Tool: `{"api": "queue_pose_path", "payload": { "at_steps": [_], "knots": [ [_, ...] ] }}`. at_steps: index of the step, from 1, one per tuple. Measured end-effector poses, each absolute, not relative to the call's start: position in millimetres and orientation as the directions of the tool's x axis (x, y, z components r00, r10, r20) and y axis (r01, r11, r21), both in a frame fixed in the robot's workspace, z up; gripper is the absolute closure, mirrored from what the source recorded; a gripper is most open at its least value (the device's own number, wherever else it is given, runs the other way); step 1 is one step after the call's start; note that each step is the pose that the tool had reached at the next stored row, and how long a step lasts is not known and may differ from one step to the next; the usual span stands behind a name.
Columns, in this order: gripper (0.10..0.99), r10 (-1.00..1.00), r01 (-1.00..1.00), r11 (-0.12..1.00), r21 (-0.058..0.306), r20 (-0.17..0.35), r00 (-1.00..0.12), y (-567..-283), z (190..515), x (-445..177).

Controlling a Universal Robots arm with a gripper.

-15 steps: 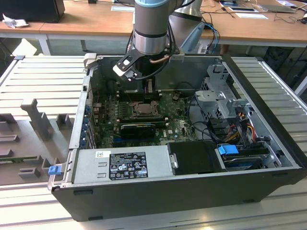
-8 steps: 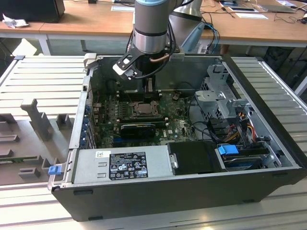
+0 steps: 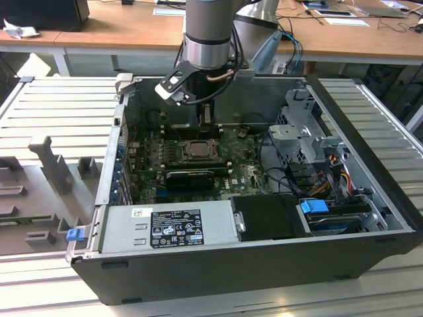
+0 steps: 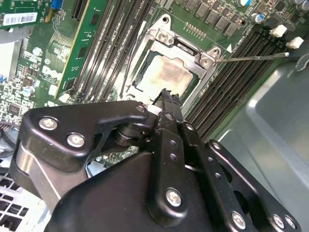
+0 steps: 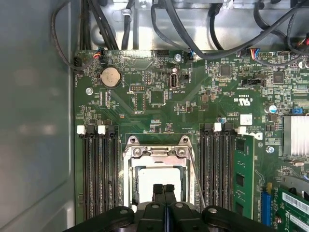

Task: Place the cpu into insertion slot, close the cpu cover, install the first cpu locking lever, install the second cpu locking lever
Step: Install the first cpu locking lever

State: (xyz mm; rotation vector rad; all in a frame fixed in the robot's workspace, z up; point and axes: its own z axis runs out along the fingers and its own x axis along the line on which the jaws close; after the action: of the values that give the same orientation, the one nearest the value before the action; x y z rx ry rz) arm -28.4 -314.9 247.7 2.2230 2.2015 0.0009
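Here, a robot hand closed above a seated cpu

The black hand (image 5: 164, 189) has its two fingers drawn together, with no gap and nothing between them. Their tips hang right over the cpu (image 5: 159, 175); whether they touch it cannot be told. The cpu, a pale square chip, lies flat in the insertion slot (image 5: 185, 141). The cpu cover (image 5: 157, 152), a metal frame with a square window, lies down around the chip.

In the second wrist view a thin metal lever (image 4: 251, 58) sticks out from one corner of the slot, across black memory slots (image 4: 227, 82). Rows of these slots flank the socket on both sides of the green motherboard (image 5: 159, 96).

In the exterior view the arm (image 3: 208, 39) reaches straight down into an open computer case (image 3: 198, 277), which lies on a ribbed grey counter (image 3: 59, 105).
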Motion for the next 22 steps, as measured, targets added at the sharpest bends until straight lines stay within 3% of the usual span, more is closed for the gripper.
{"api": "queue_pose_path", "payload": {
  "at_steps": [14,22],
  "knots": [
    [0.980,1.000,1.000,-0.010,0.010,-0.014,0.010,-314.9,293.1,-28.4],
    [0.980,0.999,0.999,0.037,0.010,-0.014,-0.037,-314.9,295.0,-28.3]
  ]
}}
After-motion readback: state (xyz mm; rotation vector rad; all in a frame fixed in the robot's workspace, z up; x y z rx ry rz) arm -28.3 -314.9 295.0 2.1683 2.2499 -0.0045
